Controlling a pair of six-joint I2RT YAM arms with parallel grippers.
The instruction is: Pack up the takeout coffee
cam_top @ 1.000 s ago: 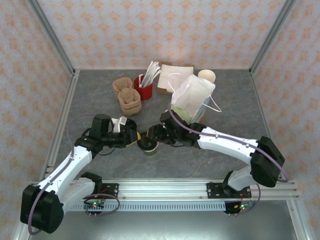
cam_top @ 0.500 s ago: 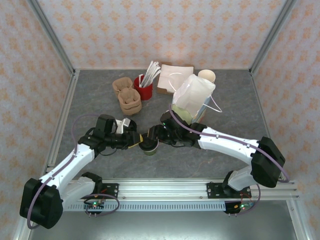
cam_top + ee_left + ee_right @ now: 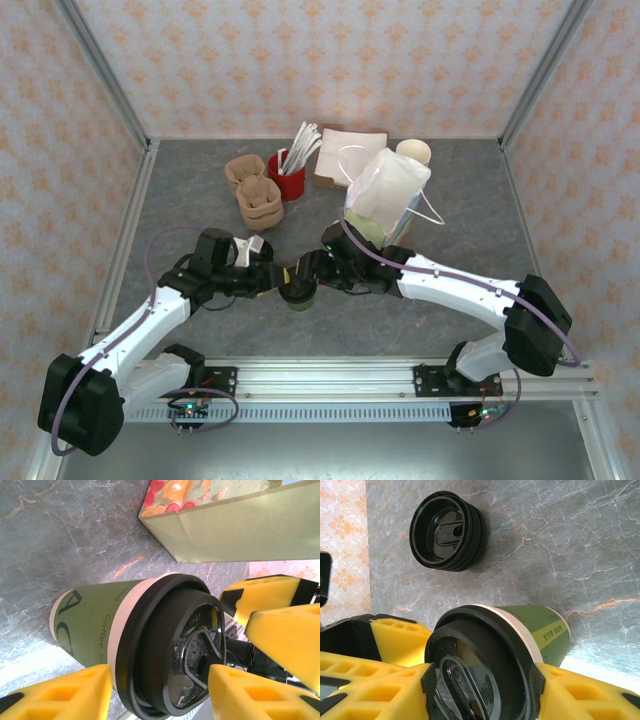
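Right gripper [image 3: 308, 274] clamped on the takeout coffee [image 3: 298, 296], left gripper [image 3: 276, 281] astride it

From the top camera, both grippers meet at the green cup near the front middle of the table [image 3: 180, 200], just in front of the paper bag [image 3: 385, 190]. In the left wrist view, the left gripper [image 3: 160, 680] has its yellow fingers [image 3: 60, 695] on either side of the takeout coffee [image 3: 100, 625] at its black lid, about half spread; whether they press it cannot be told. In the right wrist view, the right gripper [image 3: 482, 680] has its black pads [image 3: 536, 680] tight against the lid rim, holding the takeout coffee [image 3: 545, 635]; a loose black lid [image 3: 445, 530] lies well apart on the table
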